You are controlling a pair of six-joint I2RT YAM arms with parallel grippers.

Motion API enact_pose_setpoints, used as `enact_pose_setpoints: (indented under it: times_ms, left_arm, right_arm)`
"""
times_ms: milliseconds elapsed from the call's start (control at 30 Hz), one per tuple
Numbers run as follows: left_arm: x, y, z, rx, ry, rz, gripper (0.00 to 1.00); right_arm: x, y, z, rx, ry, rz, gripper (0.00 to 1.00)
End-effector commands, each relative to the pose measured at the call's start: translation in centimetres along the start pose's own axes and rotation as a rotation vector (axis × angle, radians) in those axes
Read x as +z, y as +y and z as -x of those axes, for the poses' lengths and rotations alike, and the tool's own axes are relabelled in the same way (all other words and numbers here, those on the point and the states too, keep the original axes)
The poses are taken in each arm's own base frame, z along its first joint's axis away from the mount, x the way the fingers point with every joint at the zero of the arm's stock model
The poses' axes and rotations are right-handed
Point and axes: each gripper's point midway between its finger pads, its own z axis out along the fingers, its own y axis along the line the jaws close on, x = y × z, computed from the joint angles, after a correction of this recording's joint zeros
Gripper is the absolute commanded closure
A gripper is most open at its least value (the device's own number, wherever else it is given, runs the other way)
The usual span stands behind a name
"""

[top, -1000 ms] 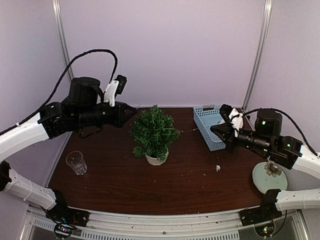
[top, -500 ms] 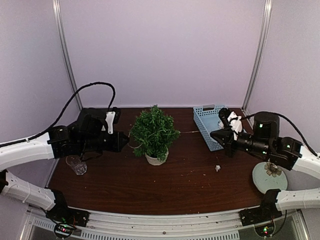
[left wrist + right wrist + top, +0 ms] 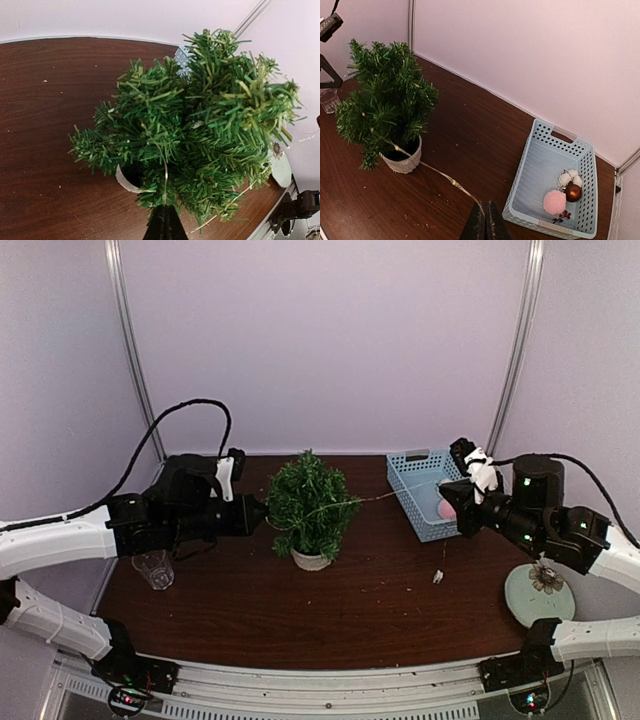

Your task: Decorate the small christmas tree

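Top external view, from the left: the left gripper (image 3: 262,516), a second ago held high over the dark wooden table (image 3: 250,620), has dropped to foliage height, with a clear glass tumbler (image 3: 152,568) under its arm behind the fingers. Its jaws are pressed together on a thin pale beaded wire (image 3: 445,177), seemingly a string of tiny lights. In the left wrist view the wire climbs from the fingertips straight into the branches just ahead. The small bushy dark-green artificial christmas tree (image 3: 308,505) stands upright in its little white round pot (image 3: 310,560), directly in front of the left gripper and well ahead and to the left of the right one. Its needle sprigs are dense and uneven, lighter green at the tips, and carry no ornament yet apart from the wire threaded through the lower boughs. From the pot side the wire runs on across the table to the right gripper (image 3: 483,220), which has drawn back slightly toward the right and is likewise fully closed on the strand. With both ends pinched and the left end now lowered to the tree, I judge the wrapping of the lights is under way. Ahead and to the right of the right gripper sits a light-blue perforated plastic basket (image 3: 520,170) holding a fluffy pink ball (image 3: 554,202), a shiny brown bauble (image 3: 573,192) and white cottony puffs (image 3: 569,178), all untouched.
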Motion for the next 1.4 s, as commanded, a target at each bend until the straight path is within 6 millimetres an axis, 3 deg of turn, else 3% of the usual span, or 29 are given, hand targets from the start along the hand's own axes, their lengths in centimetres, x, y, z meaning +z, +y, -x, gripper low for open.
enact_pose_setpoints:
  times_ms: [0, 200, 533, 767, 967, 1133, 1367]
  left_arm:
    - [-0.4, -1.9, 2.0, -0.018, -0.066, -0.087, 1.0]
    - [-2.2, -2.0, 2.8, -0.006, -0.112, -0.112, 1.0]
    - [-3.0, -2.9, 1.5, 0.0, -0.09, -0.212, 1.0]
    - [-1.6, -2.1, 0.1, -0.033, -0.028, -0.164, 1.0]
    - [-0.2, -1.4, -0.1, -0.048, -0.017, -0.108, 1.0]
    - [0.6, -1.5, 0.5, -0.048, -0.031, -0.091, 1.0]
    - [1.5, -1.7, 0.6, -0.054, -0.02, -0.081, 1.0]
  right_arm:
    - [-1.3, -0.6, 3.9, -0.001, -0.089, 0.001, 1.0]
    - [-3.1, 4.1, 5.9, -0.008, -0.161, 0.273, 1.0]
    - [-5.3, 6.8, 3.7, 0.019, -0.171, 0.434, 1.0]
    - [-4.1, 5.3, 0.8, 0.036, -0.058, 0.329, 1.0]
    - [-2.4, 1.6, -0.6, 0.05, 0.004, 0.091, 1.0]
    - [-0.7, -0.9, 0.4, 0.025, 0.015, -0.062, 1.0]
    - [3.3, -3.5, 2.7, 0.0, 0.033, -0.2, 1.0]
